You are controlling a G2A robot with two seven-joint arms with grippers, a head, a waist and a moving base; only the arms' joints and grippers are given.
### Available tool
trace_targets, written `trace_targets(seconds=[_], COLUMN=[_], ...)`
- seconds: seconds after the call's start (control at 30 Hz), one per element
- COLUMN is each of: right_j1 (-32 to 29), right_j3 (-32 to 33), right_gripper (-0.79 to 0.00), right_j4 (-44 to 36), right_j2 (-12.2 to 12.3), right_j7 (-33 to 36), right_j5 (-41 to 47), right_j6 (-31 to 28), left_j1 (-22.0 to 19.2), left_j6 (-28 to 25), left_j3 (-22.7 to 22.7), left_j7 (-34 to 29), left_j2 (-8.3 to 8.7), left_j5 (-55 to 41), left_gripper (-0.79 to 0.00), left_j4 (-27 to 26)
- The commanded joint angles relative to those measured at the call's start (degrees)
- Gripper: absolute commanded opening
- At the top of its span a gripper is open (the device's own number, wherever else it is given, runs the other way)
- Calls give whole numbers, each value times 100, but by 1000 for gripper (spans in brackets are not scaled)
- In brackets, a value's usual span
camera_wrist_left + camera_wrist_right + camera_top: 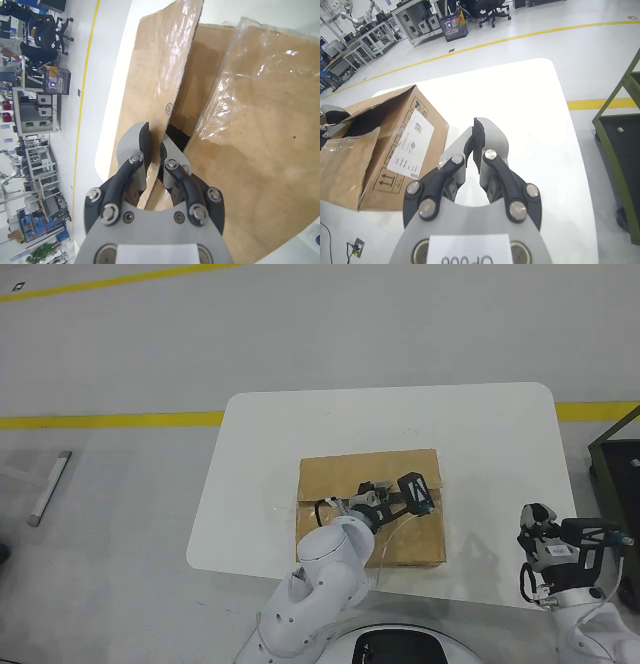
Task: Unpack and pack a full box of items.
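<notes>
A brown cardboard box (372, 509) stands in the middle of the white table (500, 434). My left gripper (155, 140) is shut on the edge of one top flap (155, 82), which is lifted and covered with clear tape; a dark gap shows beneath it. The other top flap (262, 105) lies flat beside it. From the right wrist view the box (382, 150) shows a white label on its side and the raised flap. My right gripper (475, 135) is shut on nothing, above the table near its front right corner, apart from the box.
A green cart (620, 140) stands just off the table's right edge. Yellow floor lines (110, 420) run behind the table. The table's far half and right side are bare white surface.
</notes>
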Motion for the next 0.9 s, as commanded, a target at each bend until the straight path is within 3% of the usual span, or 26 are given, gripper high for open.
trace_targets(seconds=[0.0,0.17,0.2,0.23,0.37,0.57,0.87], right_j1=[-11,-7,1,11,32,49,35], right_j3=[37,84,82,75,42,-24,-4], right_gripper=[-785,-785,-785,-785,-785,-785,-785], right_j4=[-10,-11,-10,-16,-41,-19,-47], right_j2=[-4,-14,-16,-19,-30,-47,-69], right_j7=[-10,-3,4,11,22,-2,-23], right_j5=[24,65,63,62,62,15,45], right_j6=[-5,-3,-5,-8,-7,25,37], left_j1=[89,154,138,110,-171,-936,-2168], left_j6=[-86,-169,-173,-154,19,510,1074], left_j3=[32,27,22,6,-42,-129,-111], left_j7=[-82,-152,-152,-151,-51,255,550], left_j2=[-1,-2,-4,-8,-46,-160,-394], left_j5=[-82,-158,-151,-147,-69,22,-255], left_gripper=[-785,-785,-683,0,0,0,0], left_j4=[-196,-461,-462,-466,-421,-37,1761])
